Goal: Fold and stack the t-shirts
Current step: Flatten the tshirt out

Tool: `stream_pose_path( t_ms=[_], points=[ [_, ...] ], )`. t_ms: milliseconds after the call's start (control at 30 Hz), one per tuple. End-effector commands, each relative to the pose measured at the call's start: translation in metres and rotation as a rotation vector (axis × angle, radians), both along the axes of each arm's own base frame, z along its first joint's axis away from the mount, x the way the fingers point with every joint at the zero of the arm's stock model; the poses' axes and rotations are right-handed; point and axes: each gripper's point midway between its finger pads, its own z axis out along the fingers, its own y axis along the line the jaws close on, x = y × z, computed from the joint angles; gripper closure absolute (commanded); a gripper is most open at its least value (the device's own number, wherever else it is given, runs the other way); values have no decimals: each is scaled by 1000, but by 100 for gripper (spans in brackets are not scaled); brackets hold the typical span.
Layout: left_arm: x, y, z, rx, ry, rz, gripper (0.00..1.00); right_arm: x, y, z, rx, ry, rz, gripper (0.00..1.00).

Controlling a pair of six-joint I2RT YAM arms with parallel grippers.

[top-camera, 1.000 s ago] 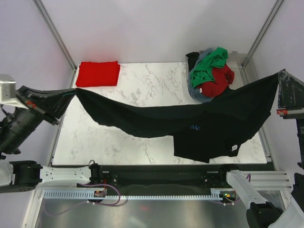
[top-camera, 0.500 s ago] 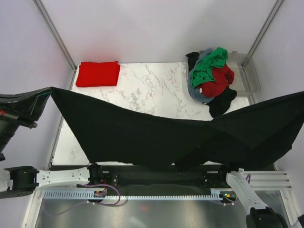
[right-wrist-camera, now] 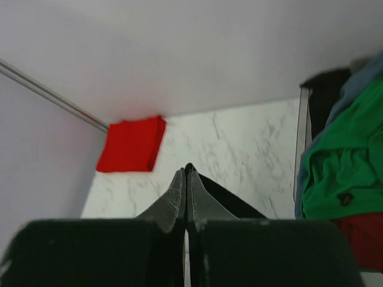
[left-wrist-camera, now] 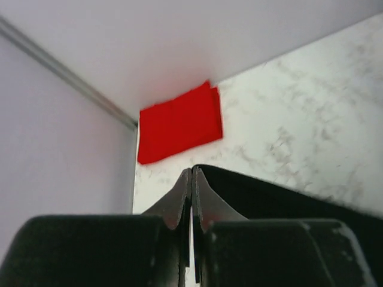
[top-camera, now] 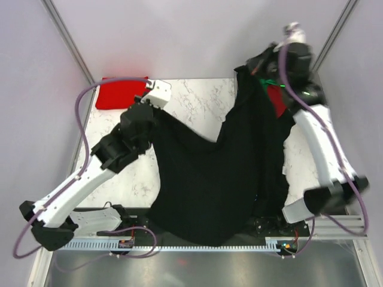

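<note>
A large black t-shirt (top-camera: 209, 179) is stretched between both grippers and drapes down the table over its front edge. My left gripper (top-camera: 148, 115) is shut on one corner of it, left of centre; its wrist view shows the shut fingertips (left-wrist-camera: 191, 174) pinching black cloth (left-wrist-camera: 281, 203). My right gripper (top-camera: 250, 67) is shut on another corner, high at the back right; cloth shows at its tips (right-wrist-camera: 187, 170). A folded red t-shirt (top-camera: 119, 92) lies at the back left. A pile with a green shirt (right-wrist-camera: 341, 167) and a red shirt (top-camera: 278, 98) sits at the back right, partly hidden.
The marble table (top-camera: 191, 98) has metal frame posts (top-camera: 66, 42) at its back corners. The pile lies in a clear plastic bin whose rim (right-wrist-camera: 301, 143) shows in the right wrist view. The right arm (top-camera: 320, 143) reaches over the table's right side.
Both grippers have swung in from wide at the sides toward the back of the table, carrying the black t-shirt. It went from a wide spread to a drape over the table.
</note>
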Motion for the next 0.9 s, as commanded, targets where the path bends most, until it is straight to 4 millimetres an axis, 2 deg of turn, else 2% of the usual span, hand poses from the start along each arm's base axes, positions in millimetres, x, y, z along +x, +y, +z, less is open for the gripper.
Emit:
stream_pose_path(
  t_ms=[0, 33, 67, 100, 133, 167, 200, 233, 267, 300, 333, 367, 400, 433, 467, 500, 533, 567, 600, 633, 667, 700, 733, 767, 800, 833, 867],
  points=[
    [47, 35, -21, -158, 42, 84, 98, 53, 27, -70, -127, 150, -40, 100],
    [63, 45, -32, -187, 67, 104, 98, 68, 29, -86, -133, 184, -65, 100],
    [84, 72, -44, -249, 93, 148, 98, 84, 28, -102, -127, 221, -108, 100],
    [109, 82, -65, -263, 142, 186, 98, 99, 26, -95, -124, 211, -141, 100],
    [127, 94, -76, -310, 170, 218, 98, 136, 19, -143, -172, 293, -230, 100],
    [144, 125, -85, -343, 191, 278, 98, 155, 18, -154, -169, 316, -272, 100],
    [180, 134, -103, -343, 245, 301, 98, 190, 22, -175, -168, 341, -293, 100],
    [193, 142, -118, -389, 306, 338, 98, 209, 18, -184, -146, 344, -308, 100],
    [211, 159, -132, -408, 348, 375, 98, 225, 14, -191, -127, 342, -337, 100],
    [232, 163, -108, -431, 314, 373, 98, 238, 13, -173, -57, 286, -351, 100],
    [249, 159, -174, -444, 508, 399, 98, 256, 8, -210, -49, 323, -362, 100],
    [255, 158, -186, -466, 576, 397, 86, 261, 11, -217, -23, 323, -330, 89],
    [272, 151, -151, -503, 525, 345, 75, 267, 13, -227, 5, 307, -306, 61],
    [279, 144, -180, -519, 608, 337, 58, 268, 13, -229, 14, 300, -284, 29],
    [275, 137, -181, -541, 636, 316, 30, 266, 18, -231, 11, 301, -242, 2],
    [271, 136, -186, -549, 652, 320, 20, 262, 24, -234, -6, 306, -211, 2],
    [268, 137, -187, -556, 652, 332, 10, 257, 31, -224, -32, 288, -175, 2],
    [262, 140, -173, -554, 617, 344, 1, 254, 35, -219, -44, 282, -153, 2],
    [255, 142, -182, -549, 640, 360, 0, 246, 38, -210, -50, 273, -133, 2],
    [249, 142, -180, -551, 642, 366, 0, 242, 41, -203, -62, 258, -115, 2],
    [239, 144, -158, -558, 597, 365, 0, 238, 43, -197, -54, 250, -100, 2],
    [228, 146, -166, -555, 618, 385, 0, 228, 46, -182, -46, 233, -76, 2],
    [219, 147, -160, -561, 606, 394, 0, 221, 52, -175, -47, 227, -62, 2],
    [210, 153, -156, -560, 588, 419, 0, 214, 53, -169, -57, 221, -56, 2],
    [191, 154, -152, -565, 578, 428, 0, 199, 54, -163, -65, 228, -47, 2],
    [181, 154, -151, -583, 572, 437, 0, 188, 65, -162, -74, 234, -25, 2],
    [170, 168, -154, -605, 566, 465, 1, 177, 69, -163, -95, 243, -15, 2]
  ],
)
